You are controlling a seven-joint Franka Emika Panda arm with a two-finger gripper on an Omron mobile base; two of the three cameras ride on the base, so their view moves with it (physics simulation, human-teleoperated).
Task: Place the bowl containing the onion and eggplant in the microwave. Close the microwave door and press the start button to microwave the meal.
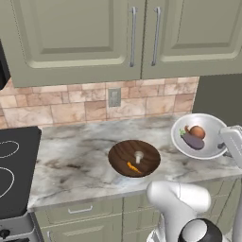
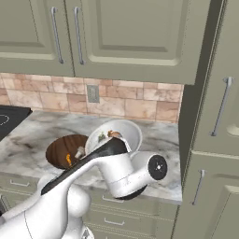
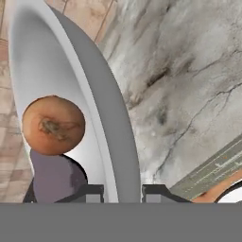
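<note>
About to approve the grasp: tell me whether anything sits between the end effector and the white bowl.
Nothing visible does. In the hand view the end effector straddles the rim of the bowl, one fingertip inside near the eggplant and onion, one outside. The wooden bowl sits apart.

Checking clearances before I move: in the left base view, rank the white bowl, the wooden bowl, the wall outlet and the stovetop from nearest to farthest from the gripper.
1. White bowl, at the gripper, whose fingertips straddle its rim, at the right.
2. Wooden bowl, mid-counter, left of the white bowl.
3. Wall outlet, on the backsplash behind the wooden bowl.
4. Stovetop, far left.
</note>
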